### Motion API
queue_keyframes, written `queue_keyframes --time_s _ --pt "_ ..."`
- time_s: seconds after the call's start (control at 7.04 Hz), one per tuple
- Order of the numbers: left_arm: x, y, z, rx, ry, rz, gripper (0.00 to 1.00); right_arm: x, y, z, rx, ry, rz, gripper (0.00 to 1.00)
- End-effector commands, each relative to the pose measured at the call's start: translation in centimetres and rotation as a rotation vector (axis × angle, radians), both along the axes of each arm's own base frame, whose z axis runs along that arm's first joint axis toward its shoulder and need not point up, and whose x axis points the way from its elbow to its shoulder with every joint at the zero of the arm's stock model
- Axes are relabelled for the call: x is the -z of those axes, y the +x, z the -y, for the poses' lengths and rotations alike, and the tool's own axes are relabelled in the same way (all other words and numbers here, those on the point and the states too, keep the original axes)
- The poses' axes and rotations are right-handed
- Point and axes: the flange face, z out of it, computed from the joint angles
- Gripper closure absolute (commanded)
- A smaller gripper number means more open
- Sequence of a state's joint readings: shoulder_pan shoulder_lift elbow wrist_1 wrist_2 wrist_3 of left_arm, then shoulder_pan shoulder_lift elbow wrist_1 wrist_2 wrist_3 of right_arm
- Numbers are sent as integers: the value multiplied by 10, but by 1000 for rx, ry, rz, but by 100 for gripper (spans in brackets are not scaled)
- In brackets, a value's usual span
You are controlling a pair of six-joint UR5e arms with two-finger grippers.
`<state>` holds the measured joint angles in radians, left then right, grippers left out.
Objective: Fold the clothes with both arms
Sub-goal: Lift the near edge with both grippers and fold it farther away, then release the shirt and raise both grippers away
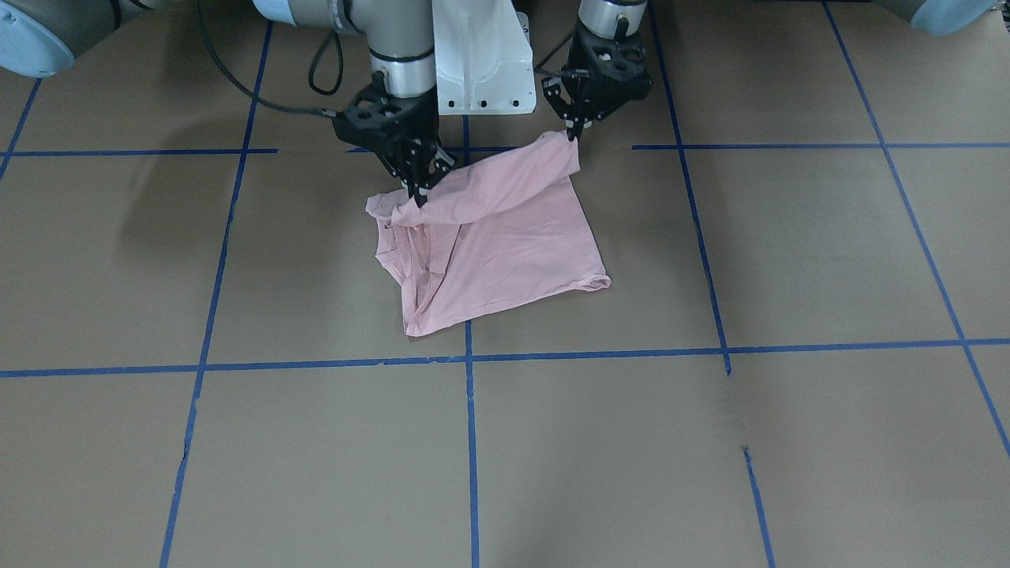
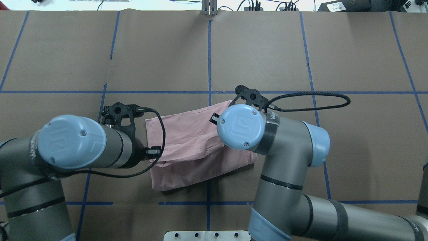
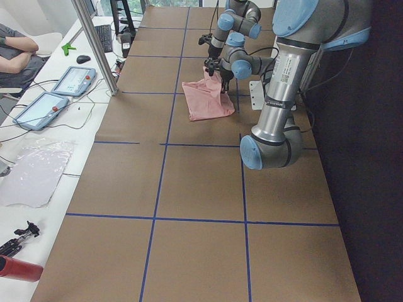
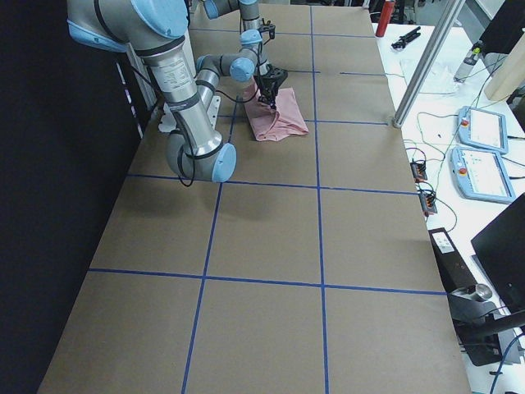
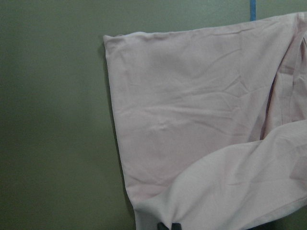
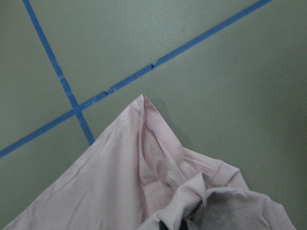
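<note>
The pale pink T-shirt (image 1: 505,252) lies folded on the brown table, plain side up, with its print hidden. My left gripper (image 1: 576,132) is shut on the shirt's corner nearest the robot base and holds it lifted. My right gripper (image 1: 416,193) is shut on the other near edge, with a fold draped between the two. In the overhead view the shirt (image 2: 194,144) lies between both wrists, which hide the fingers. The left wrist view shows the shirt (image 5: 192,120) spread below, and the right wrist view shows its bunched corner (image 6: 120,191).
The white pedestal base (image 1: 483,63) stands just behind the shirt. Blue tape lines (image 1: 469,442) grid the table. A black cable (image 2: 311,100) loops out from the right wrist. Tablets (image 3: 72,78) and gear lie on the operators' side table.
</note>
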<state>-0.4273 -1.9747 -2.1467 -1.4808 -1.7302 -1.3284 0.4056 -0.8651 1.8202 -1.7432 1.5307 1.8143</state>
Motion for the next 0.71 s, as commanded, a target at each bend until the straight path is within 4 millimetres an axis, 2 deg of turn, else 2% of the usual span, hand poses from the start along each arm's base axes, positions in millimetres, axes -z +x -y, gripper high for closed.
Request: queue_keyframes --time_s 0.0,0.14,0.28,0.43,0.57 --pt "-63 -1 116 72 96 75 46 4 -43 105 27 34 -69 43" --pt "-100 -10 177 29 192 110 0 -20 -71 156 27 78 -72 0" --pt "-106 -46 208 -40 257 119 0 -14 -60 189 75 141 -92 0" --pt "-104 -65 217 -87 280 101 0 -15 -35 210 142 97 -54 0" --pt "-102 -70 218 -93 292 97 0 -11 -14 223 211 113 -62 0"
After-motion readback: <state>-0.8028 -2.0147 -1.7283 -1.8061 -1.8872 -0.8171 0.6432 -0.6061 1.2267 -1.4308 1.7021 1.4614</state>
